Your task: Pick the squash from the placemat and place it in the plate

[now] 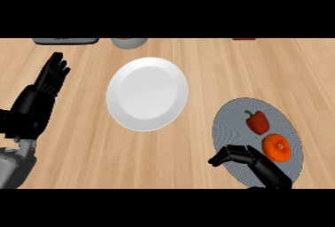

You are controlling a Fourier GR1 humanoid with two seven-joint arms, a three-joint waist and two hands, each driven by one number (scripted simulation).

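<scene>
An orange, round squash [277, 147] lies on the grey round placemat [229, 117] at the right, just below a red bell pepper [257, 122]. A white plate [147, 93] sits on the wooden counter at the middle, with nothing on it. My right hand [252, 160] comes in from the lower right over the placemat's near part, left of and below the squash, its fingers curled and holding nothing. My left hand [49, 82] rests at the left edge, open with fingers pointing up.
At the counter's far edge sit a dark grey flat object [65, 41], a grey bowl-like item [128, 42] and a sliver of something red [243, 39]. Bare wood lies between plate and placemat.
</scene>
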